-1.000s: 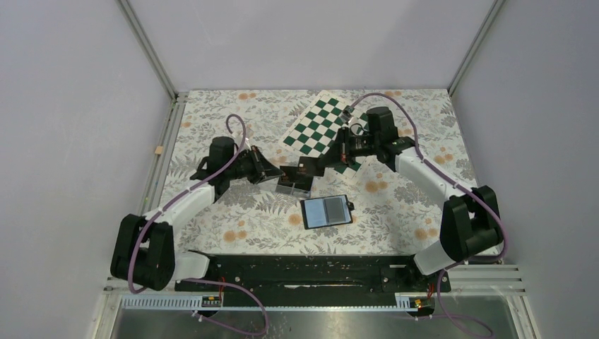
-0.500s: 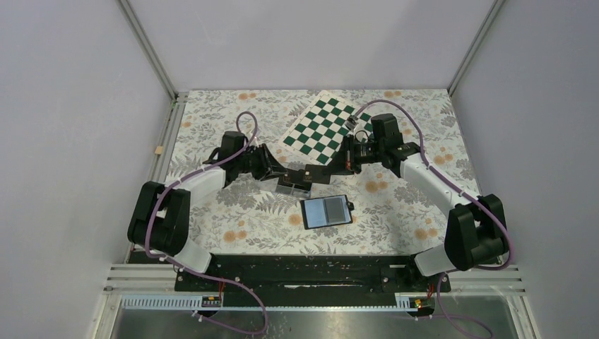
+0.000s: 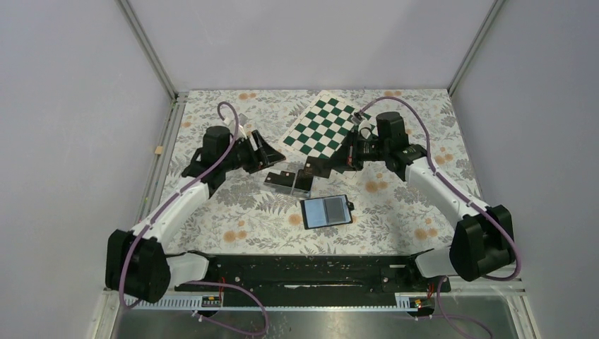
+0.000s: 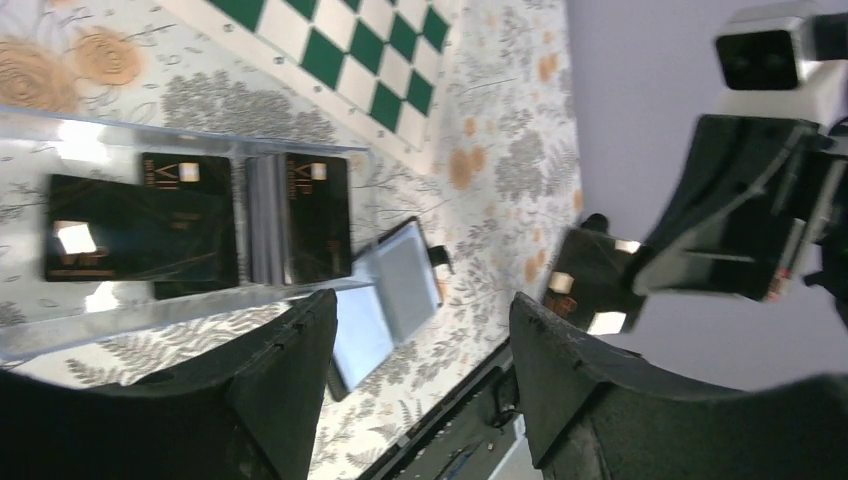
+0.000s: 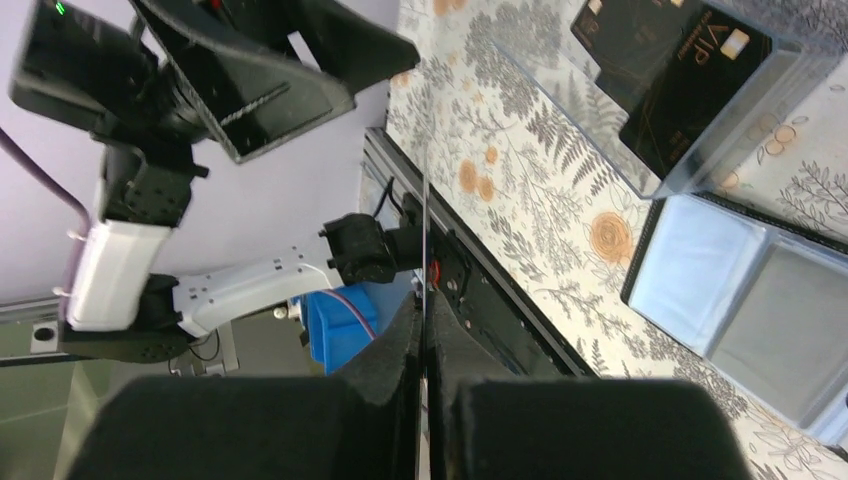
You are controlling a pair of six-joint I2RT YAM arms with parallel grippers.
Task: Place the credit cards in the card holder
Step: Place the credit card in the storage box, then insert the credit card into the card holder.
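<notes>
The card holder (image 3: pixel 325 211) lies open on the floral cloth, its pale inner pockets facing up; the wrist views also show the card holder (image 5: pixel 735 300) (image 4: pixel 392 292). My right gripper (image 3: pixel 317 165) (image 5: pixel 425 305) is shut on one dark credit card (image 3: pixel 308 170), seen edge-on as a thin line (image 5: pixel 424 230), above the cloth just behind the holder. More black credit cards (image 4: pixel 140 228) (image 5: pixel 690 70) lie in a clear plastic box (image 3: pixel 287 183). My left gripper (image 3: pixel 270 156) (image 4: pixel 420 325) is open and empty, behind and left of the box.
A green-and-white checkered board (image 3: pixel 319 126) lies at the back behind both grippers. The clear box sits just behind and left of the card holder. The black rail (image 3: pixel 318 272) runs along the near edge.
My left gripper opened and drew back up, away from the box. My right gripper kept its hold on the card and shifted slightly.
</notes>
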